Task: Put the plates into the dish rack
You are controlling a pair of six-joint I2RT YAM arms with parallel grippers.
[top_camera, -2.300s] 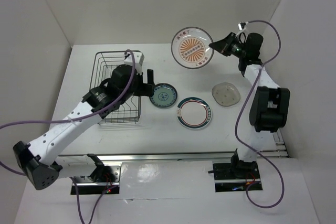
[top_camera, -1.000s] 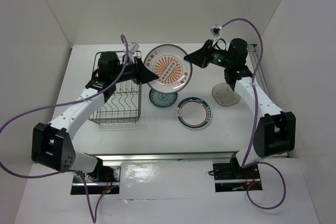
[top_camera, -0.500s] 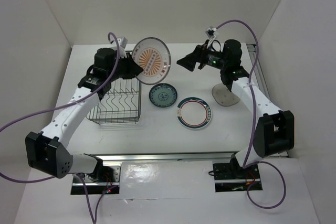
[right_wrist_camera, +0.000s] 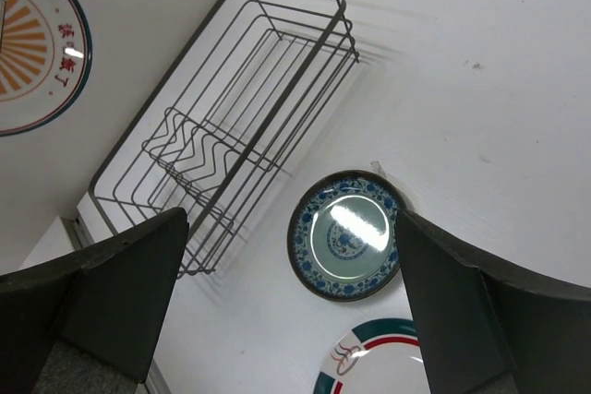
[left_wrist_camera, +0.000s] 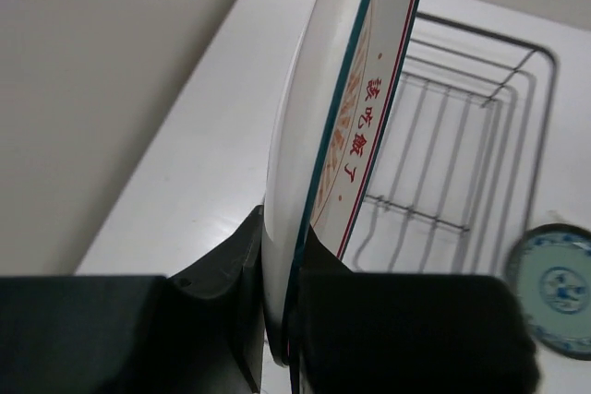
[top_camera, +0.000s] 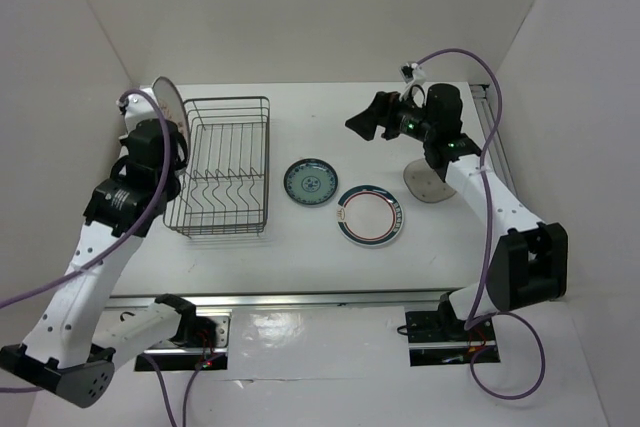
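My left gripper (top_camera: 163,143) is shut on the rim of the white plate with the orange sunburst (top_camera: 167,105). It holds the plate upright and edge-on, in the air just left of the dish rack (top_camera: 228,99). In the left wrist view both fingers (left_wrist_camera: 231,265) clamp the plate (left_wrist_camera: 343,117), with the rack (left_wrist_camera: 480,136) beyond it. My right gripper (top_camera: 362,123) hangs open and empty above the table's back right. Below it lie the teal-blue plate (right_wrist_camera: 349,234) and the ringed plate (right_wrist_camera: 369,368). The beige plate (top_camera: 428,185) sits partly behind the right arm.
The teal plate (top_camera: 310,182) and the ringed plate (top_camera: 371,215) lie flat on the white table, right of the rack. The rack holds no plates. White walls close in the left, back and right sides, and the held plate is near the left wall.
The sunburst plate passed from my right gripper to my left. The left arm swung it from mid-table across the rack to its left side. The right gripper opened and drew back.
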